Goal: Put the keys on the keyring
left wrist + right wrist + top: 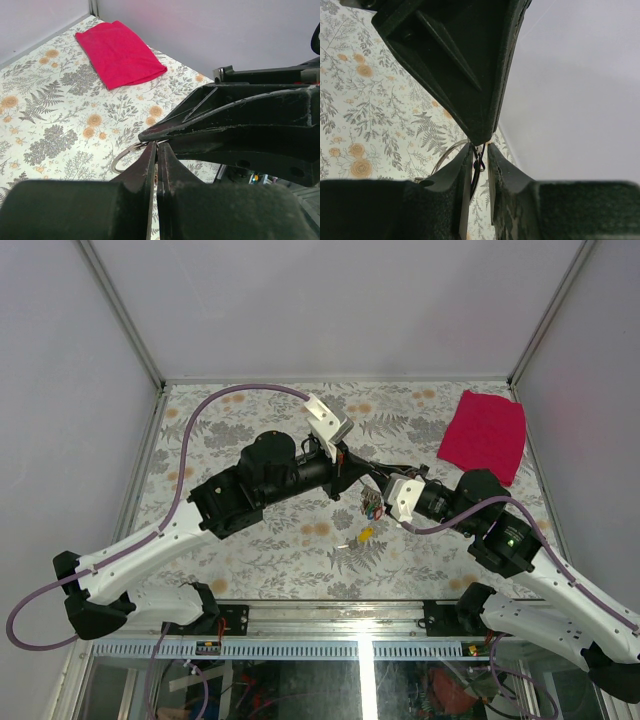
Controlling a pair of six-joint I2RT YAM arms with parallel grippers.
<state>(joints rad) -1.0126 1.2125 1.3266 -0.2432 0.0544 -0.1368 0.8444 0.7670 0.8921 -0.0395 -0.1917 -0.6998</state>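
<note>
**Operator:** Now, what is the status of the left gripper [157,145]?

**Technician:** Its fingers are pressed together, clamped on the thin silver wire keyring [121,156]. The ring's loop protrudes to the left of the fingertips, above the floral-patterned table [260,560].

**Operator:** Where are the keys?

**Technician:** A cluster of small keys with coloured plastic heads [372,505] sits at centre, where the two grippers meet tip to tip. Whether it hangs from the ring cannot be determined. One yellow-headed key [366,534] lies on the table just beside the cluster, apart from it.

**Operator:** And the right gripper [480,148]?

**Technician:** Its fingers stand slightly apart. A thin dark loop [479,164] sits in the gap; contact cannot be determined.

**Operator:** Anything further right?

**Technician:** A red folded cloth [483,435] lies at the far right corner, well apart from both grippers.
</note>
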